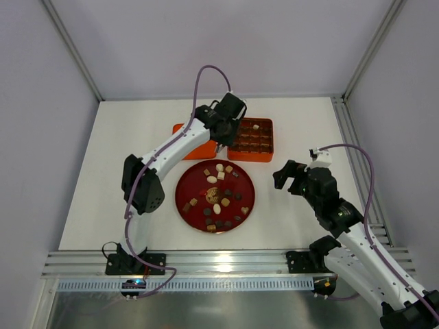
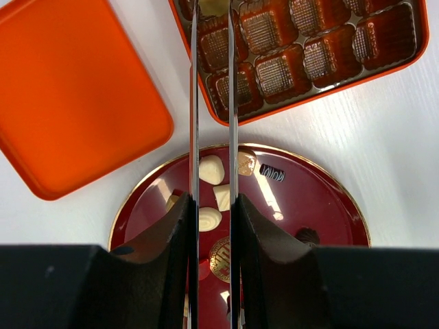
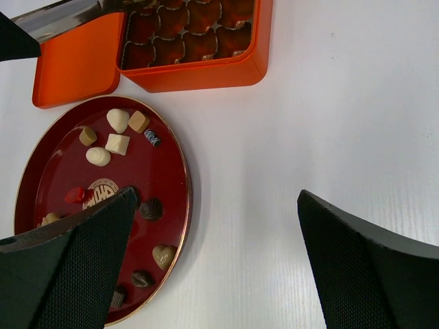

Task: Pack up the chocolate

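Note:
Several chocolates in brown, tan and cream lie on the round dark-red plate (image 1: 245, 184), among them a cream piece (image 2: 210, 168) and a tan heart (image 3: 163, 256). One cream chocolate (image 1: 256, 127) sits in a cell of the orange box (image 1: 268, 156). My left gripper (image 1: 221, 142) hovers over the box's left cells. Its thin metal blades (image 2: 212, 14) stand close together with a tan chocolate (image 2: 212, 5) between the tips, partly cut off by the frame edge. My right gripper (image 1: 291, 177) is open and empty over bare table to the right of the plate; it also shows in the right wrist view (image 3: 216, 195).
The orange lid (image 1: 185, 149) lies flat left of the box and behind the plate; it also shows in the left wrist view (image 2: 68, 96). White walls and metal rails enclose the table. Bare table (image 3: 329, 123) lies to the right of the plate and box.

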You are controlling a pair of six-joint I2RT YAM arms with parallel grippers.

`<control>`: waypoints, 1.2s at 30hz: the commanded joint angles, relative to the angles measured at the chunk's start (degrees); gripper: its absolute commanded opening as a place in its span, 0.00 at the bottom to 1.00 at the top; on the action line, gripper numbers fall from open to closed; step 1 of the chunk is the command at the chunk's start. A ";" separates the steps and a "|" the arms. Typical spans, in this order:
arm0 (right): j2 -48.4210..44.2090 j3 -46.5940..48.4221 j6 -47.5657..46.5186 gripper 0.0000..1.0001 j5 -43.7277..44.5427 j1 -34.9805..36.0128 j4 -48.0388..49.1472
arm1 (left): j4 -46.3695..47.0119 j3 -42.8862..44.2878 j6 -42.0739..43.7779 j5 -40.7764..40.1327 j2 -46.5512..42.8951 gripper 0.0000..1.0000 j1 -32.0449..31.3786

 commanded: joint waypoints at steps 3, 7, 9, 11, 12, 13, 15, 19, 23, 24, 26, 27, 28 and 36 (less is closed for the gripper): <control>-0.50 2.02 0.01 1.00 1.00 0.19 0.54 | 0.39 3.09 1.11 -0.14 -0.35 0.24 0.47; -0.15 2.20 -0.08 1.00 0.73 0.19 0.71 | 0.38 2.91 1.20 -0.14 -0.18 0.24 0.73; -0.06 2.29 -0.17 1.00 0.64 0.10 0.72 | 0.21 2.91 1.20 -0.31 -0.09 0.24 0.73; -0.06 2.37 -0.17 1.00 0.73 0.19 0.63 | 0.29 2.91 1.38 -0.40 0.09 0.25 0.73; -0.06 2.46 -0.17 1.00 0.82 0.10 0.63 | 0.30 3.00 1.38 -0.57 0.09 0.26 0.65; -0.06 2.37 -0.17 1.00 0.73 0.19 0.71 | 0.30 3.00 1.46 -0.66 0.09 0.26 0.73; -0.06 2.37 -0.17 1.00 0.82 0.19 0.63 | 0.30 3.18 1.46 -0.58 0.18 0.28 0.73; -0.06 2.20 -0.17 1.00 0.82 0.19 0.54 | 0.38 3.44 1.73 -0.75 0.35 0.30 0.82; -0.06 2.20 -0.08 1.00 0.82 0.19 0.63 | 0.21 3.97 1.73 -0.84 0.26 0.34 0.82; -0.06 2.20 0.01 1.00 0.82 0.19 0.71 | 0.03 4.06 1.81 -0.93 0.26 0.35 0.82; -0.06 2.20 -0.08 1.00 0.82 0.19 0.71 | -0.32 4.58 1.90 -0.93 0.18 0.35 0.82; -0.06 2.20 0.01 1.00 0.73 0.19 0.72 | -0.32 4.67 1.90 -0.93 0.09 0.35 0.82; -0.06 1.94 0.01 1.00 0.82 0.19 0.72 | -0.32 4.67 1.99 -1.01 -0.09 0.35 0.91; -0.06 1.58 0.10 1.00 0.73 0.19 0.98 | -1.11 5.20 2.61 -2.07 -0.88 0.38 0.82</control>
